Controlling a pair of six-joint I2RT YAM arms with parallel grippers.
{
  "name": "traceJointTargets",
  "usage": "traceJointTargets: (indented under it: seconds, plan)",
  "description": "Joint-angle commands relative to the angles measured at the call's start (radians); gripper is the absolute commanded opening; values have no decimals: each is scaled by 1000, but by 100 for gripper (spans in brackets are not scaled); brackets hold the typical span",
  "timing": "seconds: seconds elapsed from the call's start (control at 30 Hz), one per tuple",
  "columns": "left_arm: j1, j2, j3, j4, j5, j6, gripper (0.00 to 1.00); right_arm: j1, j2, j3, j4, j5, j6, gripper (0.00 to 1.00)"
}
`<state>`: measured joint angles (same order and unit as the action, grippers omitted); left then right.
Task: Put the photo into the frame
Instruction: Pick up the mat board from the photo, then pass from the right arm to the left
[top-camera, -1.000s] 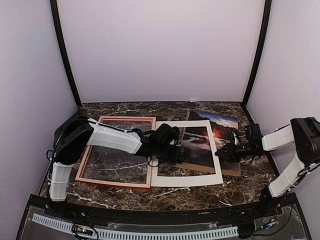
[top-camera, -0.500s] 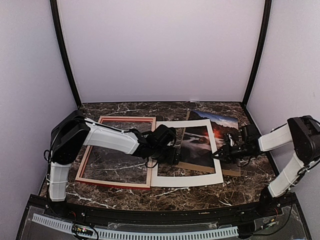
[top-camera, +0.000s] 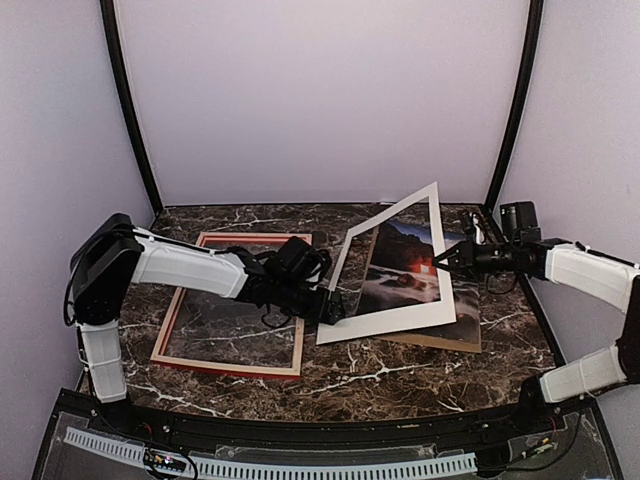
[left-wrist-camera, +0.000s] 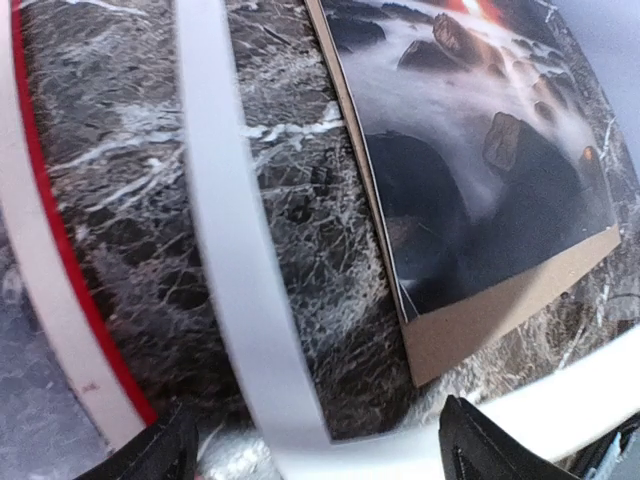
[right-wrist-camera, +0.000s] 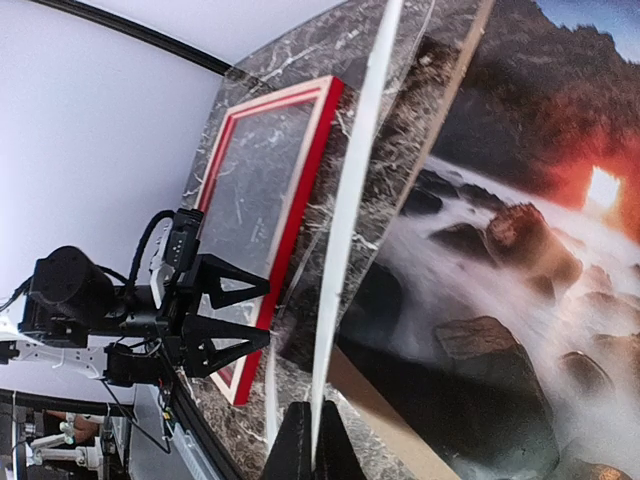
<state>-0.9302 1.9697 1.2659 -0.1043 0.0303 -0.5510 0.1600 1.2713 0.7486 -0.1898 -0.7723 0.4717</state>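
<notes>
1. Freeing the photo (top-camera: 405, 268) looks like the step in hand. It lies face up on the brown backing board (top-camera: 448, 340) at about 3 o'clock on the table (top-camera: 400, 385), well apart from the frame.
2. The white mat (top-camera: 390, 323) stands tilted over the photo, with its 3 o'clock rail raised and its 9 o'clock rail low by the marble. It should swing on toward 9 o'clock in one slow arc, so the near rail does not drag the print along.
3. The right gripper (top-camera: 437, 262) is clenched on the mat's raised rail. That is a thin edge grip, so any twist could let the mat slip.
4. The left gripper (top-camera: 330, 308) is spread wide at the mat's low corner, with a rail running between its fingers (left-wrist-camera: 150, 455). I cannot tell whether they touch it.
5. The frame (top-camera: 235, 300) lies flat at 9 o'clock, just beside the mat. The mat should not come down across the frame's opening.
6. The left arm (top-camera: 190, 268) reaches across the frame and would block the photo's way there until it clears.
</notes>
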Motion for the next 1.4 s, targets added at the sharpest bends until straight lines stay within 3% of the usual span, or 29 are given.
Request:
traceJointTargets:
  seconds: [0.0,0.37,0.53,1.37]
  plan:
    - [93,-185,-85,40,151,30,86,12,-63,86,-111,-35,-3,0]
    - [195,-256,-141,169,421,50,87,74,-86,238,-122,-96,54,0]
    - [218,-209,-144,240,536,-8,98,104,-84,291,-116,-113,78,0]
    - [237,12,-87,679,797,-206,97,131,-162,274,-29,-200,171,0]
